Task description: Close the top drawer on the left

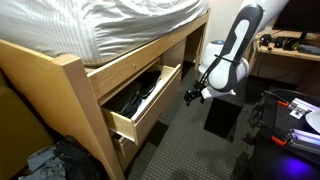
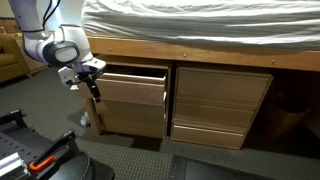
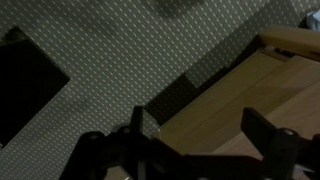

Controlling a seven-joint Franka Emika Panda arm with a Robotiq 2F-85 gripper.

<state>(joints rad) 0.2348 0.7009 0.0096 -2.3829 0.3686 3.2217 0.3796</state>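
1. A crumpled clothes pile (image 1: 45,160) lies on the floor at far left, beside the light-wood bed frame (image 1: 78,95), which is smooth and boxy.
2. The top drawer (image 1: 150,112) is in the left stack under the mattress and is pulled well out of the frame. It is long and shallow, with a plain flat rectangular front and thin pale sides.
3. Dark black items (image 1: 140,92) lie inside the drawer. Their shapes are too murky to name.
4. Rumpled white bedding (image 1: 130,25) hangs over the frame above the drawer.
5. In an exterior view, the top drawer (image 2: 135,88) juts out over the lower drawer front (image 2: 135,120), which is pulled out slightly. The right-hand drawer fronts (image 2: 222,95) are shut, in the same light wood.
6. The black end effector (image 1: 192,95) is just beside the outer corner of the drawer front. Whether it touches the front cannot be told.
7. In the wrist view, the end effector (image 3: 200,140) has its fingers spread wide and holds nothing. Pale wood grain shows beyond the fingers, over grey diamond-textured carpet (image 3: 120,50).
8. The glossy, rounded white arm (image 1: 235,50) rises to the right of the drawer.
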